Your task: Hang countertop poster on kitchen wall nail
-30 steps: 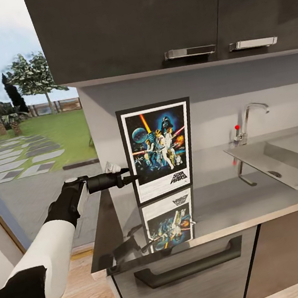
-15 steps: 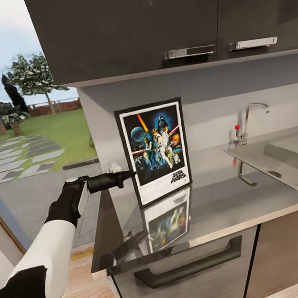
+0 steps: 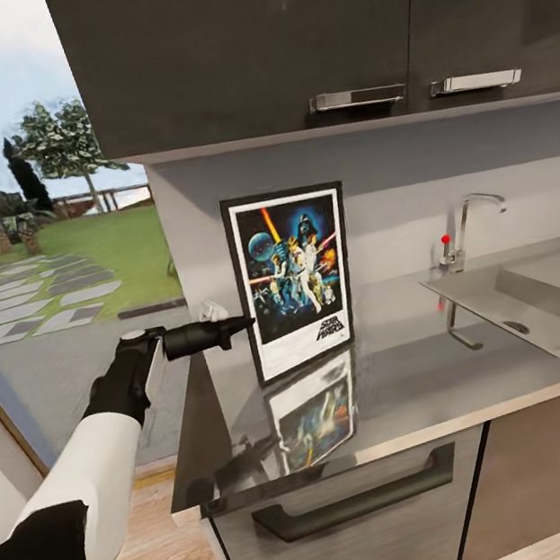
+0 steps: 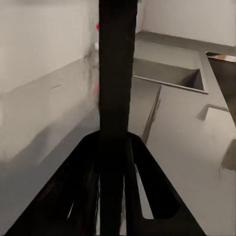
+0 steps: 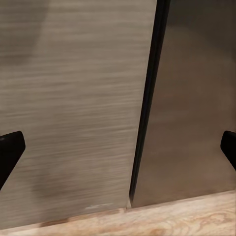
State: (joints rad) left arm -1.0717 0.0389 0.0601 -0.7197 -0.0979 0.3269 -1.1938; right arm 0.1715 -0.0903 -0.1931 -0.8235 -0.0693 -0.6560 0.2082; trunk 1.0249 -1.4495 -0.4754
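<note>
1. Poster standing upright near the left end of the counter, close to the wall, sink well apart to its right.
2. Left gripper pinching the poster's left edge, fingers narrow on the thin frame running between them.
3. Right gripper's fingers spread wide, holding nothing, facing lower cabinet fronts.
4. Likely risks: edge-only hold letting the poster pivot, slip or topple on lifting; top edge striking the overhead cabinet.
</note>
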